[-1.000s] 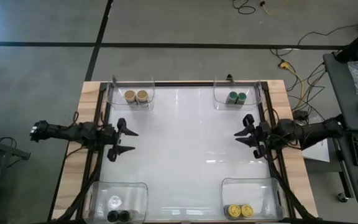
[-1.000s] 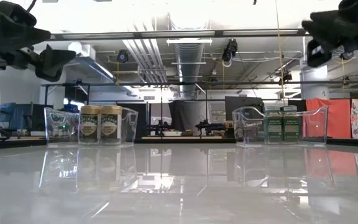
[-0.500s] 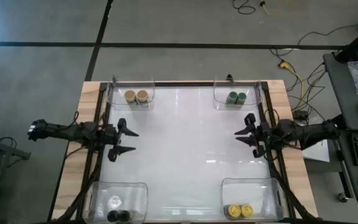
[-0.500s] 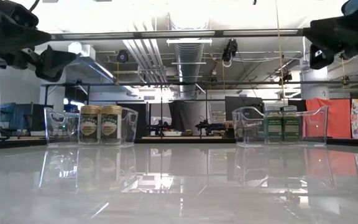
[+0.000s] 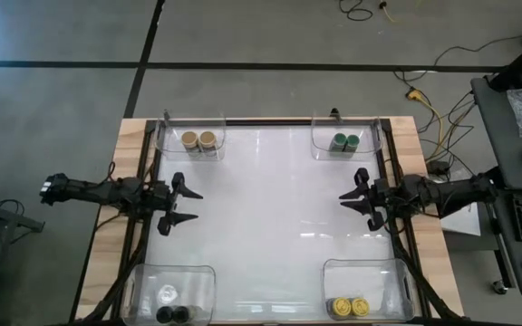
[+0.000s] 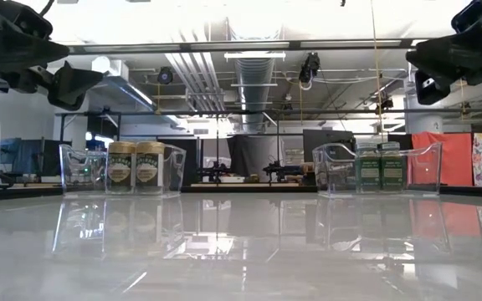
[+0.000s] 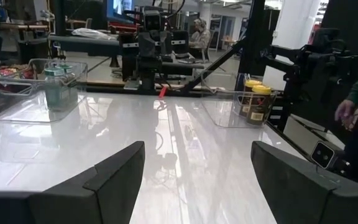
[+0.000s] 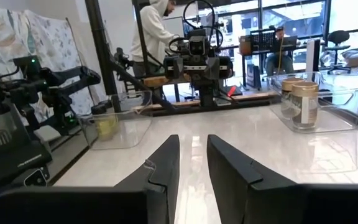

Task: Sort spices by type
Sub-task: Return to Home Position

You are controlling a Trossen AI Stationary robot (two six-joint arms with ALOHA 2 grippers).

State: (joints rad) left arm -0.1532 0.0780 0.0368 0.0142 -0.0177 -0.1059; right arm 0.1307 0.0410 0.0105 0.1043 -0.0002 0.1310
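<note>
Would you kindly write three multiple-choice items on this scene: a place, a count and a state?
1. In the high view, which corner bin holds the green-lidded jars? A) top left B) top right C) bottom left
2. How many yellow-lidded jars are there? A) one B) two C) four
3. How is the left pincer? A) open, empty B) shut on a jar C) shut, empty
Answers: B, both stand in the top right bin; B, two lids sit side by side; A, its fingers stand apart with nothing between.
</note>
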